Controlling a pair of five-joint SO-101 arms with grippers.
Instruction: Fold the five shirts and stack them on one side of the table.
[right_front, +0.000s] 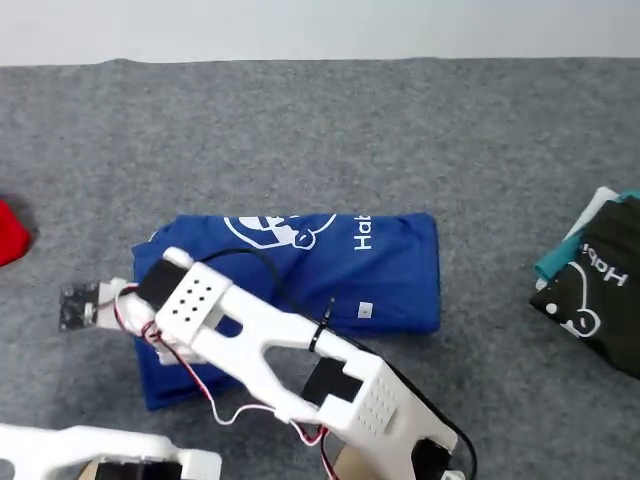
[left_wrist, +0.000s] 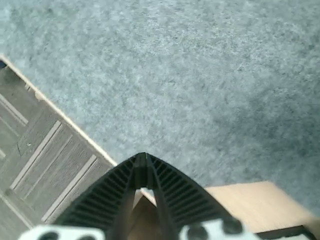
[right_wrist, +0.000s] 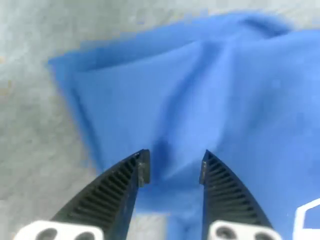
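A grey felt table (right_front: 400, 130) seen from above. A blue shirt (right_front: 390, 270) with white print lies folded into a rough rectangle near the middle of the table.

Well to the right of the blue shirt, at the table's edge, sits a pile of folded shirts (right_front: 600, 270). A black shirt (right_front: 612, 285) with a white print is on top. A teal layer (right_front: 555, 262) and a white layer (right_front: 592, 205) peek out beneath it. Well to the left of the blue shirt, at the opposite edge, a bit of red cloth (right_front: 8, 232) shows.

A white robot arm, the right arm (right_front: 270, 340), stretches from the near side of the table diagonally across the blue shirt to its left end. Seen from its wrist camera, the right claw (right_wrist: 172, 167) is above the blue shirt, near one corner where grey felt shows beside the cloth. Its two black ribbed jaws stand moderately apart. Wrinkled blue cloth shows in the gap between them. They grip nothing, and whether the tips touch the cloth cannot be told.

Part of the left arm (right_front: 90, 445) shows near the front of the table, off the blue shirt's left front corner. Seen from its wrist camera, the left claw (left_wrist: 146, 160) has its jaws pressed together at the tips, with nothing between them. It hangs above the table's edge, with a wood-plank floor (left_wrist: 35, 165) on one side and a light brown board (left_wrist: 255, 200) beneath it.
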